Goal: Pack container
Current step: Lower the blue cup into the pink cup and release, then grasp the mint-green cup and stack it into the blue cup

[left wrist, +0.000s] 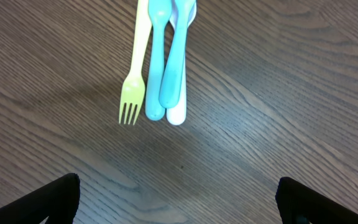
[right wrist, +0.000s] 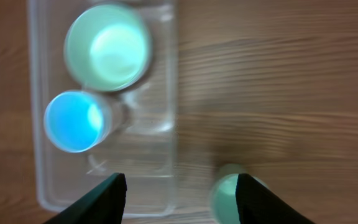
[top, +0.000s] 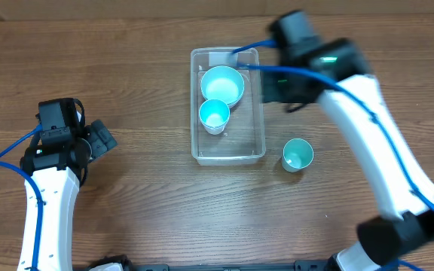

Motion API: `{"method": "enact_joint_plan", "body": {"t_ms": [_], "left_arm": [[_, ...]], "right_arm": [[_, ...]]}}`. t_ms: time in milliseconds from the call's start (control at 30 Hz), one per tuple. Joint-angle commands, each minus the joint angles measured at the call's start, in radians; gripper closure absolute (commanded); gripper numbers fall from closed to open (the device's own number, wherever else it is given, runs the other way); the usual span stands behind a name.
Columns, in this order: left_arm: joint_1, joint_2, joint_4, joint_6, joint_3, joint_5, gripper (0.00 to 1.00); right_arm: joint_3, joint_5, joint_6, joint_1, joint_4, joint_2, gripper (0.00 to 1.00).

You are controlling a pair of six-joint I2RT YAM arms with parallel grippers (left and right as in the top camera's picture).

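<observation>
The container (top: 232, 147) lies mid-surface, its long axis running near to far. It already holds a pale teal bowl (top: 222, 84) at the far end and a small cup (top: 214, 113) just nearer than the bowl. A loose cup (top: 297, 154) stands upright on the surface (top: 126, 75), just beside the container's near right corner. The right fingers (right wrist: 107, 200) hover above that side, partly open and holding nothing, and in the wrist view the loose cup shows between them. This arm is clearly the nearer one. Well apart on the left, the left fingers (left wrist: 55, 202) are wide open and empty over a fork (left wrist: 131, 93) and spoons (left wrist: 166, 62). Nothing blocks the loose cup, though the container's right wall stands close.
</observation>
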Motion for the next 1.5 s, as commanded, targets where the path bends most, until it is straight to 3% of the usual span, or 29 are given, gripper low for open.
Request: {"method": "enact_joint_plan", "body": {"t_ms": [0, 133, 233, 500, 767, 1000, 1033, 1067, 1100, 1167, 1267, 1467], "left_arm": [[0.003, 0.000, 0.000, -0.013, 0.000, 0.001, 0.00], [0.003, 0.000, 0.000, -0.013, 0.000, 0.001, 0.00], [0.003, 0.000, 0.000, -0.013, 0.000, 0.001, 0.00], [0.003, 0.000, 0.001, -0.013, 0.000, 0.001, 0.00], [0.003, 0.000, 0.001, -0.013, 0.000, 0.001, 0.00], [0.003, 0.000, 0.000, -0.013, 0.000, 0.001, 0.00], [0.003, 0.000, 0.000, -0.013, 0.000, 0.001, 0.00], [0.003, 0.000, 0.000, -0.013, 0.000, 0.001, 0.00], [0.003, 0.000, 0.000, -0.013, 0.000, 0.001, 0.00], [0.003, 0.000, 0.000, -0.013, 0.000, 0.001, 0.00], [0.003, 0.000, 0.001, -0.013, 0.000, 0.001, 0.00], [0.003, 0.000, 0.000, -0.013, 0.000, 0.001, 0.00]], "right_arm": [[-0.114, 0.023, 0.034, -0.102, -0.001, -0.187, 0.40], [-0.571, -0.056, 0.035, -0.200, 0.206, -0.470, 0.34], [-0.786, -0.085, 0.066, -0.203, 0.323, -0.489, 0.32], [-0.870, -0.132, 0.066, -0.203, 0.391, -0.277, 0.33], [-0.870, -0.132, 0.064, -0.203, 0.465, -0.095, 0.36], [-0.871, -0.133, 0.064, -0.203, 0.484, -0.028, 0.51], [-0.871, -0.133, 0.064, -0.203, 0.488, -0.018, 0.56], [-0.871, -0.139, 0.064, -0.203, 0.493, -0.011, 0.71], [-0.870, -0.145, 0.064, -0.203, 0.494, -0.012, 0.96], [-0.843, -0.151, 0.064, -0.203, 0.460, -0.015, 0.96], [-0.696, -0.139, 0.064, -0.203, 0.352, -0.040, 0.96], [-0.128, -0.076, 0.064, -0.168, 0.122, -0.080, 0.96]]}}
